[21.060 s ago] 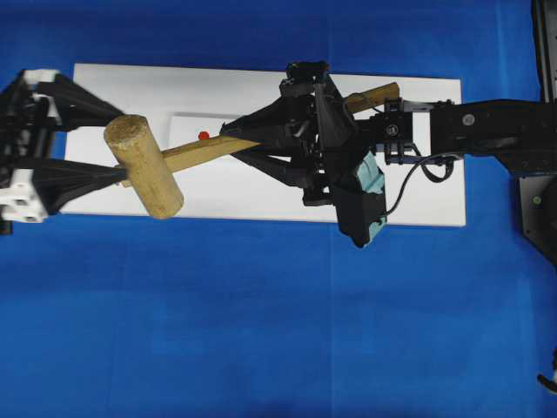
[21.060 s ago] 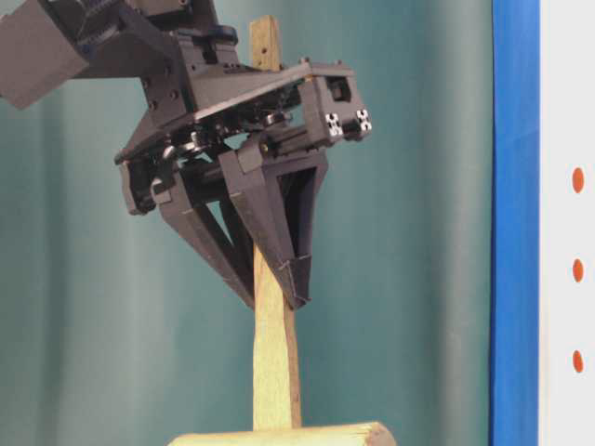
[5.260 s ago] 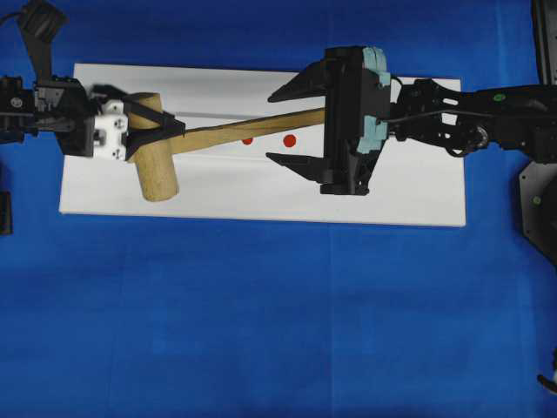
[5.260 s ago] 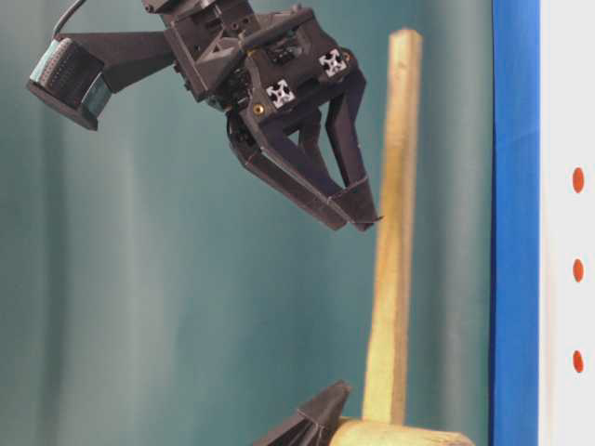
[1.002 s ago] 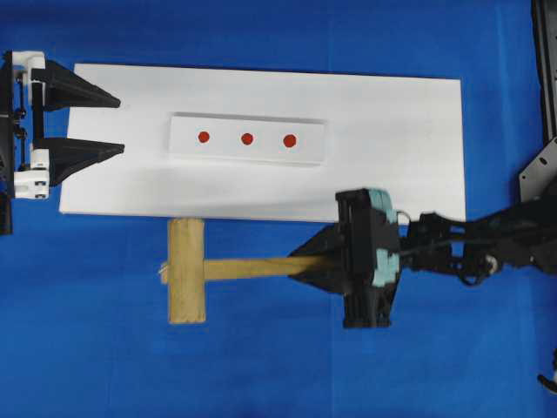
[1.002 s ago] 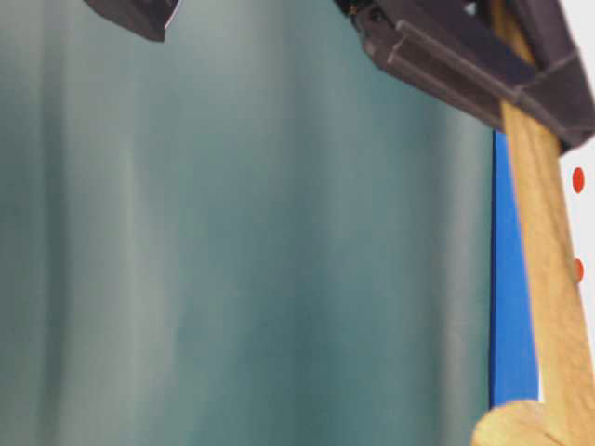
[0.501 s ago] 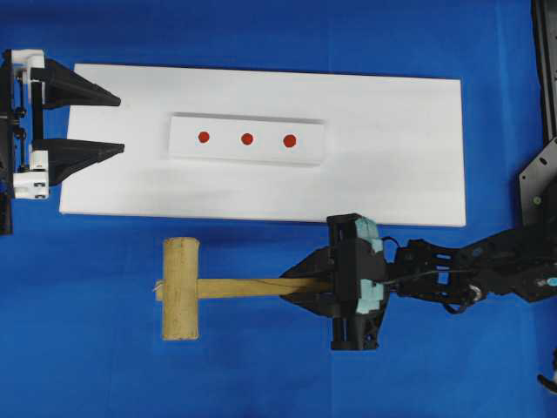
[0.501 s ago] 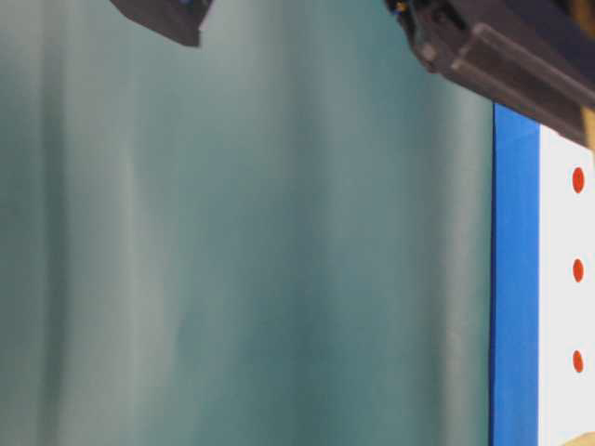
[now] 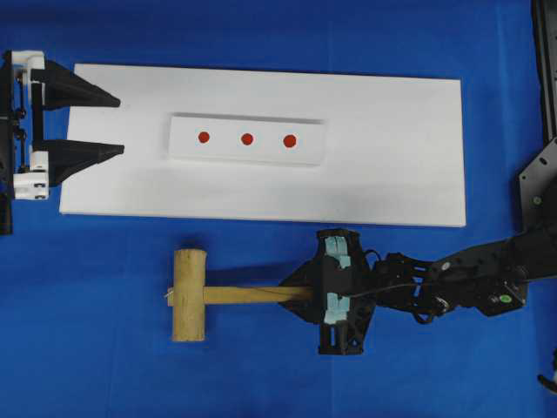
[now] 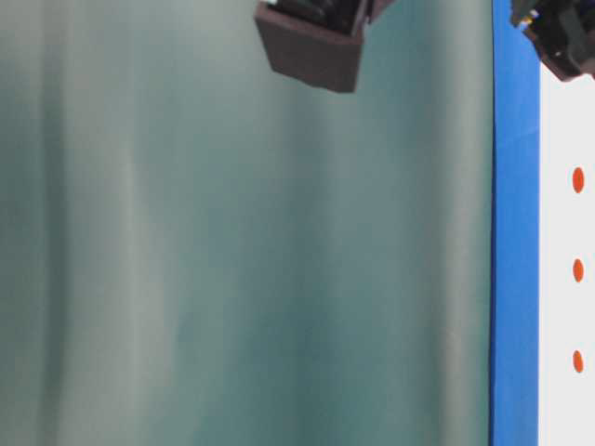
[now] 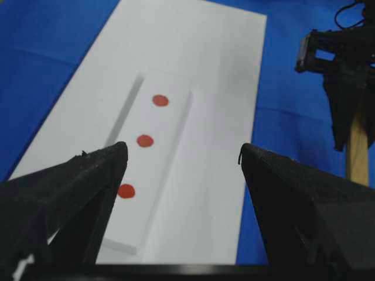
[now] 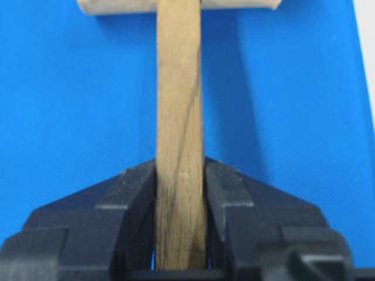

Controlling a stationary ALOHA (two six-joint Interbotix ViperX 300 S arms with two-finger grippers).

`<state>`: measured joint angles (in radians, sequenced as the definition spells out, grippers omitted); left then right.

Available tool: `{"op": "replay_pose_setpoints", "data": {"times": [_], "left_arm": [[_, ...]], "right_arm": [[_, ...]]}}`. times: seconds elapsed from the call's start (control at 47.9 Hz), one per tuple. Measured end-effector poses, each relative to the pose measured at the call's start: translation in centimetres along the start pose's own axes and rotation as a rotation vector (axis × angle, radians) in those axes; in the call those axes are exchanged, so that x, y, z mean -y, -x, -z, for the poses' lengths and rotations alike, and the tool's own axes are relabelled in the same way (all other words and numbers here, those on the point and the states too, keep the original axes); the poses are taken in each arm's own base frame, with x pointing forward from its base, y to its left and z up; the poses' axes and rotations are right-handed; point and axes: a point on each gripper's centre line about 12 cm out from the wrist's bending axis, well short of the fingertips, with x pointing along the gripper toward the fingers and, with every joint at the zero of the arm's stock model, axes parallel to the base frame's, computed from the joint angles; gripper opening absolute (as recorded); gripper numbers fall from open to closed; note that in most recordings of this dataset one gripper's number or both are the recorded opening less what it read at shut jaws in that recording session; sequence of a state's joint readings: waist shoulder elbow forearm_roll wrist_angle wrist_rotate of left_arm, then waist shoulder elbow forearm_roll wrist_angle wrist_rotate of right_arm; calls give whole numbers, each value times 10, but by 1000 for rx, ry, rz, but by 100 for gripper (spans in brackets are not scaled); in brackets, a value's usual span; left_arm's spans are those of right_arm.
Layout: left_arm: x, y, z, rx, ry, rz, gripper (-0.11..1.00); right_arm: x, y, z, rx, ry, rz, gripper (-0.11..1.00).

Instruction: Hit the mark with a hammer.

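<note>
The hammer, a light-tan wooden mallet, lies level over the blue cloth in front of the white board, its head (image 9: 189, 294) to the left and its handle (image 9: 244, 295) running right. My right gripper (image 9: 296, 294) is shut on the handle; the right wrist view shows the jaws pressed on both sides of the handle (image 12: 179, 117), with the head (image 12: 176, 6) at the top edge. Three red marks (image 9: 247, 138) sit in a row on a raised white strip. My left gripper (image 9: 120, 126) is open and empty at the board's left end, facing the marks (image 11: 145, 140).
The white board (image 9: 400, 174) lies on the blue cloth (image 9: 261, 374). The right arm (image 9: 470, 283) stretches in low from the right. The table-level view shows only the three marks (image 10: 577, 270) and dark arm parts (image 10: 311, 42) at the top.
My right gripper has carried the hammer nearer the front edge and a little right, away from the board. The left gripper has moved a little lower.
</note>
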<state>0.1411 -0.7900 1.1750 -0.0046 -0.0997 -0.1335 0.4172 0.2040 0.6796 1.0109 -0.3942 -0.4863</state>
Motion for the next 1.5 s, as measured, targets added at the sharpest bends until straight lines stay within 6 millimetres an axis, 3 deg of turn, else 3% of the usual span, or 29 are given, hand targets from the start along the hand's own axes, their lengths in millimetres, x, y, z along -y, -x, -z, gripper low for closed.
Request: {"op": "replay_pose_setpoints", "data": {"times": [0.772, 0.856, 1.044, 1.085, 1.378, 1.503], "left_arm": [[0, 0, 2, -5, 2, -1, 73], [0, 0, 2, -3, 1, 1, 73], [0, 0, 2, -5, 2, -1, 73], [0, 0, 2, -5, 2, -1, 73], [0, 0, 2, -3, 3, 0, 73], [0, 1, 1, 0, 3, 1, 73]], "right_arm": [[0, -8, 6, -39, 34, -13, 10], [0, -8, 7, -43, 30, -13, 25], [-2, -8, 7, -41, 31, -17, 79], [-2, -8, 7, -40, 31, -16, 86], [-1, -7, 5, -32, 39, -14, 80], [-5, 4, -12, 12, 46, -34, 80]]}}
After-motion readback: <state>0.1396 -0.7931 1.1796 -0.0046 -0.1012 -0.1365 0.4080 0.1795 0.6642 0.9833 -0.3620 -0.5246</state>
